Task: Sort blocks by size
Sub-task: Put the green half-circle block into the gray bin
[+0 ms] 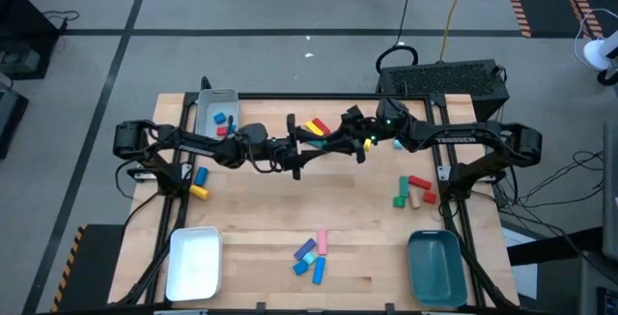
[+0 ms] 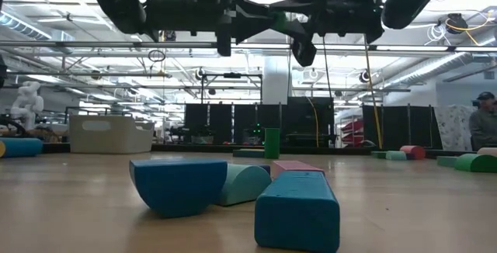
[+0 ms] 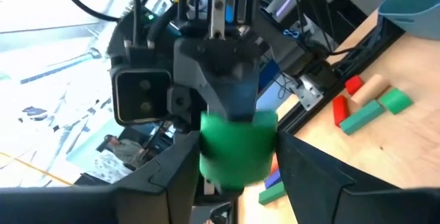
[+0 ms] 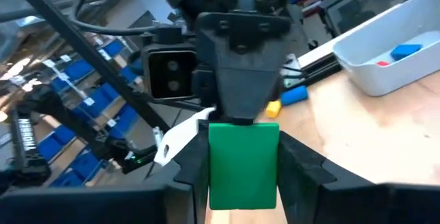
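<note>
Left gripper (image 1: 295, 151) and right gripper (image 1: 359, 141) facing, on green block (image 3: 237, 148).

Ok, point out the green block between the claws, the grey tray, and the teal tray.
green block (image 4: 243, 163), right wrist view, middle of its flat face.
grey tray (image 1: 206, 112), high view, left rim.
teal tray (image 1: 436, 269), high view, bare floor.

Three trays (image 1: 196, 262), two arms (image 1: 193, 144), many blocks (image 1: 418, 183).

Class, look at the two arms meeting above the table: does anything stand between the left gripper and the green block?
Nothing visible does. The green block hangs in the air right at the left gripper, with the right gripper shut on it.
</note>
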Available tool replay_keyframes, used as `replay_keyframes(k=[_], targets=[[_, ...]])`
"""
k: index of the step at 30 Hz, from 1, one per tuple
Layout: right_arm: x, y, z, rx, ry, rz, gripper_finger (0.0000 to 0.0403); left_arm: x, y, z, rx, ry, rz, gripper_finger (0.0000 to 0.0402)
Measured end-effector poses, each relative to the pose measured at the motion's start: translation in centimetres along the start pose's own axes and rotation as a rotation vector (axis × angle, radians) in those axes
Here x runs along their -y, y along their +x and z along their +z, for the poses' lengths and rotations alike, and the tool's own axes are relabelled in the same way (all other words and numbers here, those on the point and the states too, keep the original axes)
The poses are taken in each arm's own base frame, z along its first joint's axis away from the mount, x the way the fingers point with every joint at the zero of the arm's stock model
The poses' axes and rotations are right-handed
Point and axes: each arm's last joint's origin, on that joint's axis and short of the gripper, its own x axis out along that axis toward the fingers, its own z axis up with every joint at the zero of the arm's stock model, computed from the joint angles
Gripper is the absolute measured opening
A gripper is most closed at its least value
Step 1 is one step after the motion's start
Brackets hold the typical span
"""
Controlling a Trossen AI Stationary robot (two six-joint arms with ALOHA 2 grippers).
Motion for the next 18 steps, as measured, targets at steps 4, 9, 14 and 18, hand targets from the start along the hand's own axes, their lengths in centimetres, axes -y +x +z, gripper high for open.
replay_keyframes(k=[4,9,14,18], targets=[[-0.10,0.02,0.05,0.003,0.001,0.010,0.0111,0.16,0.02,0.04,0.000,-0.019,-0.008,0.0252],[-0.09,0.01,0.07,0.006,0.001,0.005,0.0111,0.10,0.04,0.49,0.034,0.001,0.009,0.0339],[-0.12,0.01,0.13,0.013,-0.002,0.005,0.0111,0.33,0.06,0.71,0.045,0.045,-0.003,0.0360],[-0.27,0.12,0.11,0.025,-0.006,-0.002,0.0111,0.11,0.04,0.80,0.058,0.054,0.018,0.0360]])
